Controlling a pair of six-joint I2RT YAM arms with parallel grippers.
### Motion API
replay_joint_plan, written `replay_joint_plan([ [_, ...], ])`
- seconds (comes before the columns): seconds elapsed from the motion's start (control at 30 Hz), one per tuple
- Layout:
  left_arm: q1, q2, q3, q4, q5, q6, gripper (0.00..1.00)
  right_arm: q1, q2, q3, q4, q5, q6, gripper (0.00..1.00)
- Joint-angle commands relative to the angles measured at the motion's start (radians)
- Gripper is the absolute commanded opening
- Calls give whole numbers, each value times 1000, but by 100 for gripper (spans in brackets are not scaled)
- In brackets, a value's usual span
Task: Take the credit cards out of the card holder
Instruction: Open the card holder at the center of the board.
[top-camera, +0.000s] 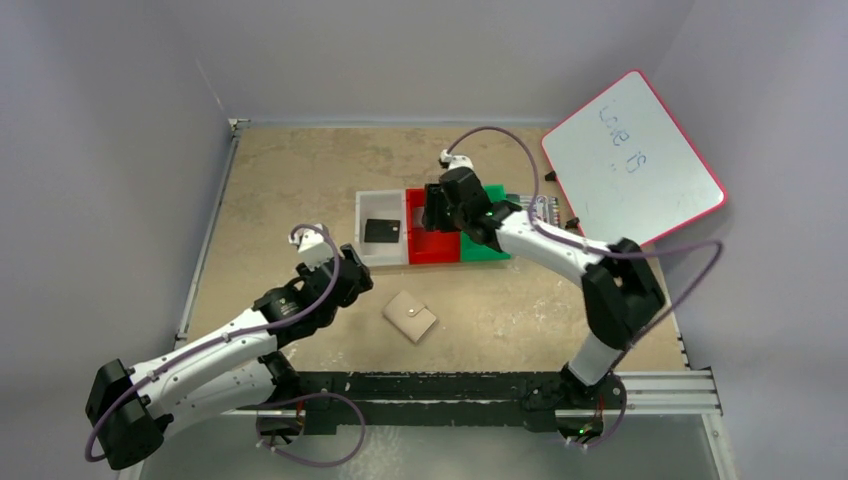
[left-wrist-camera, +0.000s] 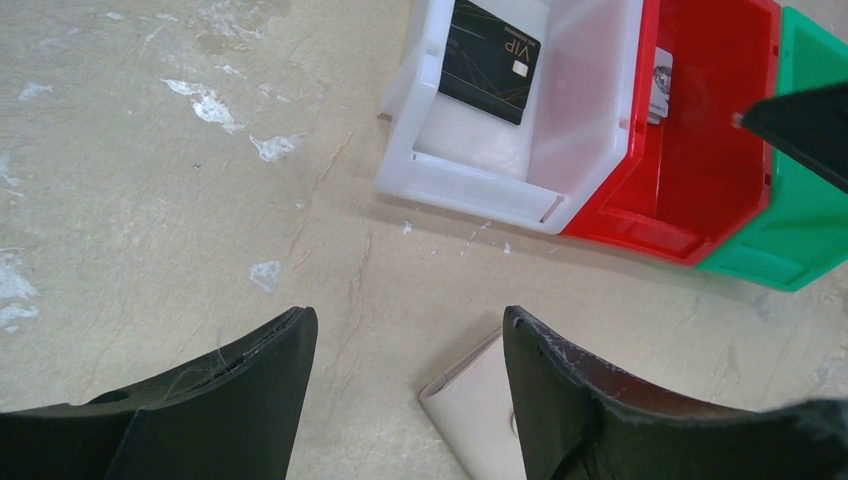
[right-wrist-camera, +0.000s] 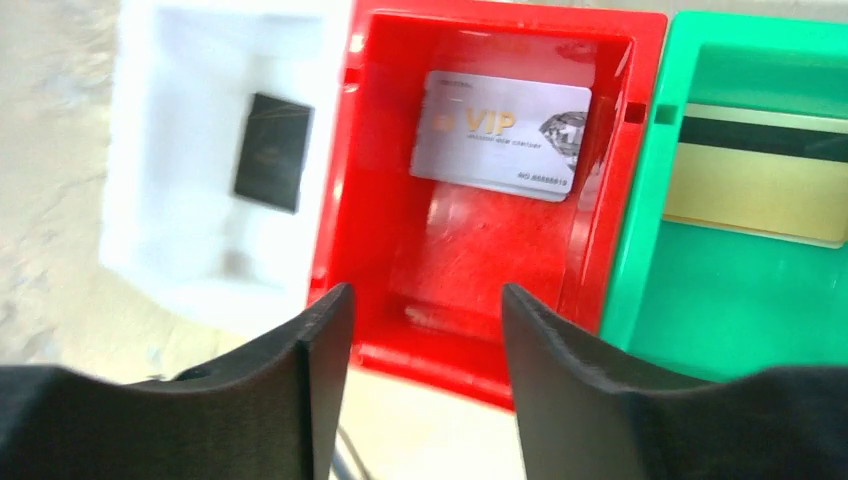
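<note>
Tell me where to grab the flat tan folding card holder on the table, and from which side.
Probably from straight above, fingers pinching two opposite edges of the flat tan folding card holder. It lies closed and flat on the table, turned diagonally, so turn the wrist to match; a sideways approach finds little height.
</note>
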Motion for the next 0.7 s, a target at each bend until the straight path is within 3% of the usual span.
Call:
replay_joint_plan([
  [0.0,0,-25,-32,49,15,-56,71,25,-207,-183,146,-148,-6,68],
  [0.03,1,-35,-45,47,5,-85,74,37,-247,-238,183,-187,4,75],
  [0.1,0,-69,-80,48,-4,-142,81,59,-311,-376,258,-284,23,81],
  [0.3,0,-259,-201,11,-29,-290,93,212,-345,-487,309,-252,77,82],
  [0.43,0,-374,-222,-165,-116,-436,96,291,-271,-454,262,-184,39,75],
  [0.67,0,-446,-129,-369,-194,-429,100,369,-181,-365,160,-72,-47,60],
])
